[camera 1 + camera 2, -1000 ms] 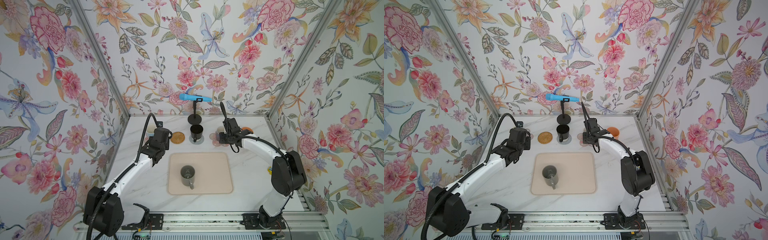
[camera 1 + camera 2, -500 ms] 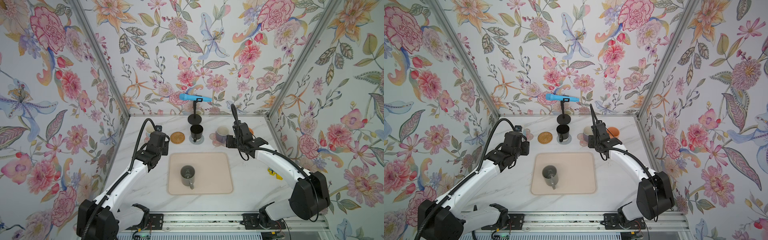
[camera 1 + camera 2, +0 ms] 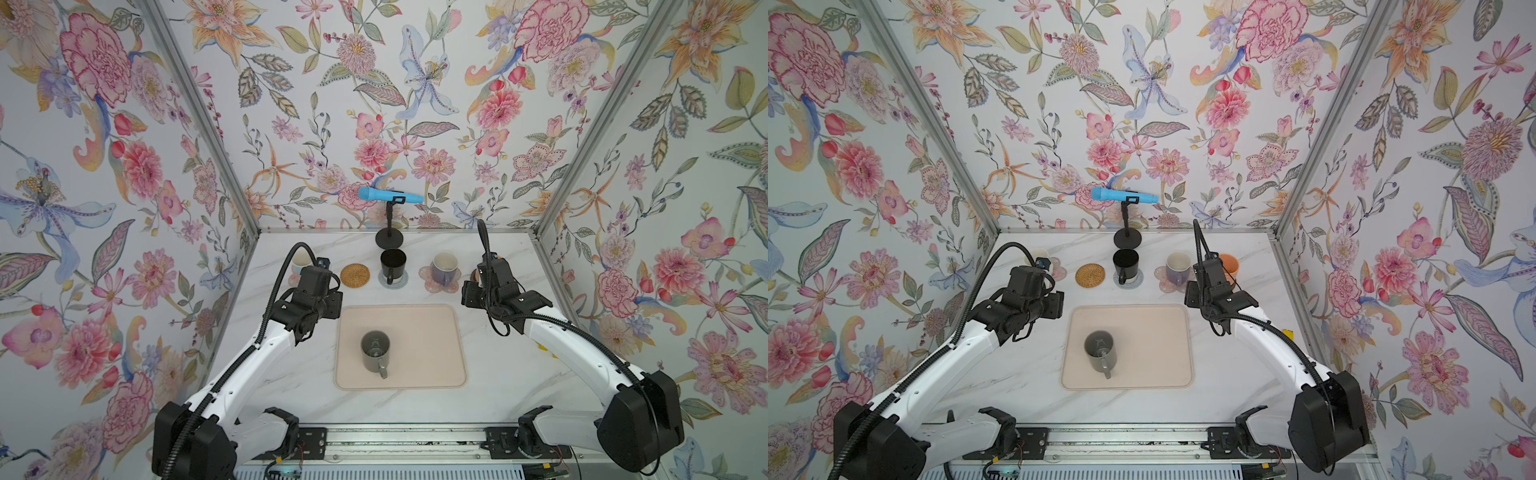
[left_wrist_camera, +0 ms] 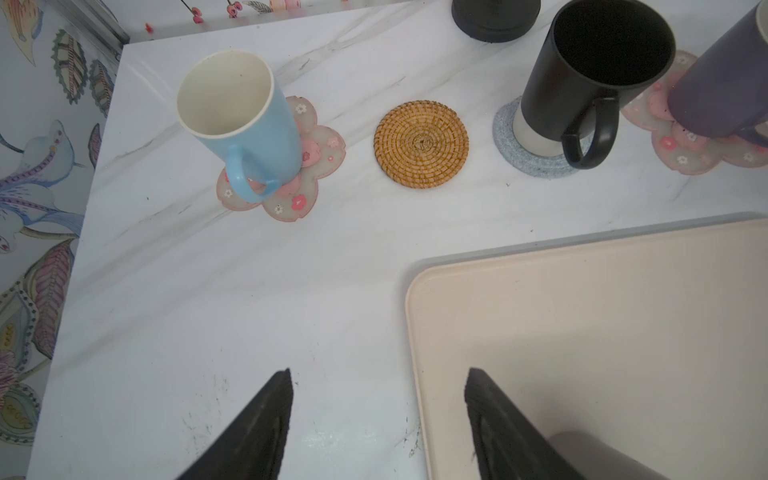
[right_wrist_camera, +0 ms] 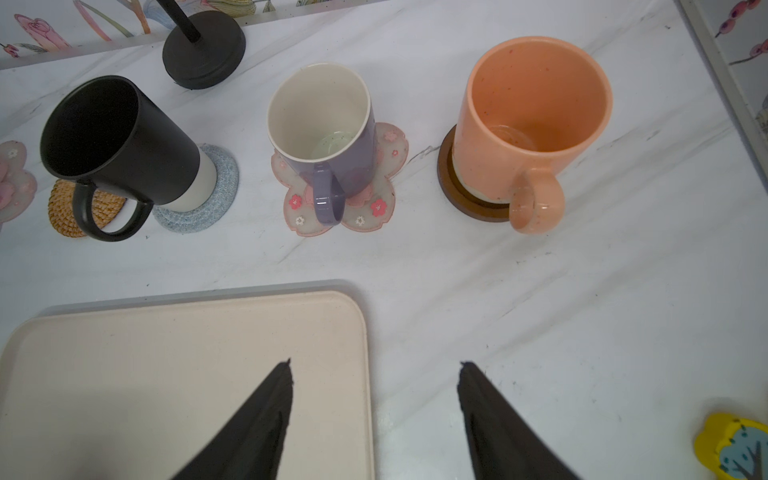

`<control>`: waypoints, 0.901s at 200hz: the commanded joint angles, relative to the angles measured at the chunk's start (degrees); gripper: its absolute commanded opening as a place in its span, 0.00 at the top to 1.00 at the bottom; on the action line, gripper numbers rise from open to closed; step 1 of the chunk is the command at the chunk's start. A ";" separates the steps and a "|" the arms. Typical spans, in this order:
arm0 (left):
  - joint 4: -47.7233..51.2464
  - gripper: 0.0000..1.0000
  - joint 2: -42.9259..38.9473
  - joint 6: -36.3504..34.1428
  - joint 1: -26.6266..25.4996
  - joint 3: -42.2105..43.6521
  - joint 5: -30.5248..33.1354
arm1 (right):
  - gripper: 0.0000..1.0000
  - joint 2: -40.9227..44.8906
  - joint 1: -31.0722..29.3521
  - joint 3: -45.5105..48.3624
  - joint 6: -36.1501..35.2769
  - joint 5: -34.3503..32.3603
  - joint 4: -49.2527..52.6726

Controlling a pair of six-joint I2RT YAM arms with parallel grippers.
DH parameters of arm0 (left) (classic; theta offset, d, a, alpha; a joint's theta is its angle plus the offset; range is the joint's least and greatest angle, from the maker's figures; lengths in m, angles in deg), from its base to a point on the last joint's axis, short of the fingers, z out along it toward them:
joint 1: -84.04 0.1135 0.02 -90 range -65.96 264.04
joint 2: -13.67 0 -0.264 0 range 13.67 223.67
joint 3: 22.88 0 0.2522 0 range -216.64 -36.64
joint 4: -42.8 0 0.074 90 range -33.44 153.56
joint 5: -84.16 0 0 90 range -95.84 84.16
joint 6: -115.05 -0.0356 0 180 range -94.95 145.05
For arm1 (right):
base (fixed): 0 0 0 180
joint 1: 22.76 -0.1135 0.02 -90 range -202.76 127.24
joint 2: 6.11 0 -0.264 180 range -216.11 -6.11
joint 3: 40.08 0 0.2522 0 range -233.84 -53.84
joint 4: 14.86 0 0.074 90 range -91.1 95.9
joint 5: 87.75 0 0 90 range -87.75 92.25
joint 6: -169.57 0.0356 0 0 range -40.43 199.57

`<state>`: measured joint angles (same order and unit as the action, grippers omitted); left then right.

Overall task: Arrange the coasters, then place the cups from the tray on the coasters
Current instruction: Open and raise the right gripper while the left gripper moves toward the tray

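On the beige tray (image 3: 419, 324) stands one grey cup (image 3: 375, 351), handle toward me. Behind it runs a row: a light blue cup (image 4: 245, 116) on a pink flower coaster (image 4: 322, 166), a bare rattan coaster (image 4: 420, 143), a black cup (image 3: 393, 262) on a grey-blue coaster (image 5: 220, 187), a purple cup (image 5: 324, 133) on a pink flower coaster (image 5: 374, 208), and an orange cup (image 5: 532, 124) on a dark brown coaster (image 5: 446, 178). My left gripper (image 4: 378, 374) hangs open and empty over the tray's far left corner. Over the far right corner, my right gripper (image 5: 374, 365) is also open and empty.
A black round stand base (image 3: 390, 239) holding a blue microphone (image 3: 388, 195) stands behind the black cup at the back wall. A yellow sticker (image 5: 731, 449) lies on the marble near the right wall. Flowered walls close in three sides.
Both arms have drawn back from the row of cups toward the tray. The right gripper has left the purple cup, the left the light blue cup. Both sets of jaws have spread wider.
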<state>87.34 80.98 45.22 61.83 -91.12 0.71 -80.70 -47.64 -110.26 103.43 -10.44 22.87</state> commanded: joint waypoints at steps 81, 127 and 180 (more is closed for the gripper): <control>9.61 0.26 -5.68 -1.18 0.06 1.04 -13.59 | 0.33 2.84 0.30 0.82 1.12 -0.23 0.81; 16.40 0.24 -6.87 -0.28 -0.04 -0.21 -17.26 | 0.32 2.34 0.58 1.03 1.13 -0.23 0.75; 22.62 0.24 -8.09 -2.70 -0.06 -1.98 -23.76 | 0.32 1.48 0.57 1.13 1.41 0.73 0.81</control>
<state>104.72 73.98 44.63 61.81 -90.84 -18.79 -78.97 -47.36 -110.00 103.89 -10.18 23.13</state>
